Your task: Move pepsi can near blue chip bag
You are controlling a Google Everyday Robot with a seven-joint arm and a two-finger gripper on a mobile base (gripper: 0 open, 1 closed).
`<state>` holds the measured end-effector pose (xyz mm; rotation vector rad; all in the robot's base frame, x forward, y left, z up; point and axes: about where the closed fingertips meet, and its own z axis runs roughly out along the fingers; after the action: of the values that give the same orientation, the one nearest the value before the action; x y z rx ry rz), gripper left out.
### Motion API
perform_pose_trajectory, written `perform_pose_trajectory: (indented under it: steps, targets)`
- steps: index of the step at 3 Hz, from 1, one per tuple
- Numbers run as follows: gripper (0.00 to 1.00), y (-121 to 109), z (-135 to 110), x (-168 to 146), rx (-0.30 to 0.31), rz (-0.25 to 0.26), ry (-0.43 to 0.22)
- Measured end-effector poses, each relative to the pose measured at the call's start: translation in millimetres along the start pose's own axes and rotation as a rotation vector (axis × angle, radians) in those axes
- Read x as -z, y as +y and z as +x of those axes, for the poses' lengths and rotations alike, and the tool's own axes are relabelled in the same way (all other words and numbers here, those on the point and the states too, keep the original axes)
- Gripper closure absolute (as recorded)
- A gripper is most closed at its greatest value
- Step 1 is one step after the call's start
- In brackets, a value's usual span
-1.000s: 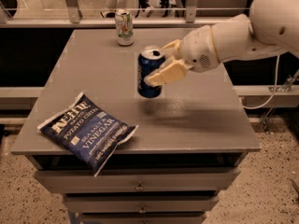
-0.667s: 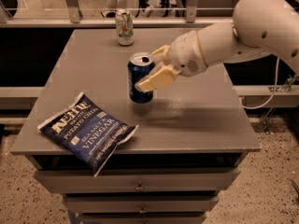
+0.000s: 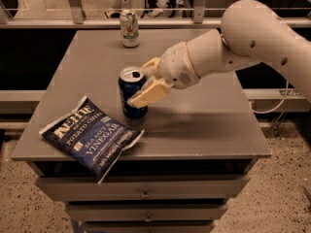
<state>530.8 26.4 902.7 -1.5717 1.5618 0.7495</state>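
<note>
The pepsi can (image 3: 129,93) is dark blue with a silver top and stands upright near the middle of the grey table (image 3: 204,115). My gripper (image 3: 144,84) reaches in from the right and is shut on the can, one tan finger across its front and one behind its top. The blue chip bag (image 3: 91,136) lies flat at the table's front left corner, navy with white lettering. The can's base sits just right of and behind the bag's upper right edge, a small gap apart.
A white and green can (image 3: 129,28) stands upright at the table's back edge. My white arm (image 3: 243,42) spans the right half of the table. Drawers (image 3: 146,194) run below the front edge. A railing stands behind the table.
My gripper has carried the pepsi can leftward and toward the front, closer to the chip bag. The bag and the white and green can have not moved.
</note>
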Motion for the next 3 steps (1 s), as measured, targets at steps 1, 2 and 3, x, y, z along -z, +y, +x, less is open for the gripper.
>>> perform_pose_trajectory:
  steps: [1, 2, 3]
  targets:
    - [0.77, 14, -1, -13, 0.025, -0.050, 0.007]
    - [0.54, 27, -3, -21, 0.045, -0.088, 0.009]
    - [0.22, 40, -8, -30, 0.066, -0.121, 0.006]
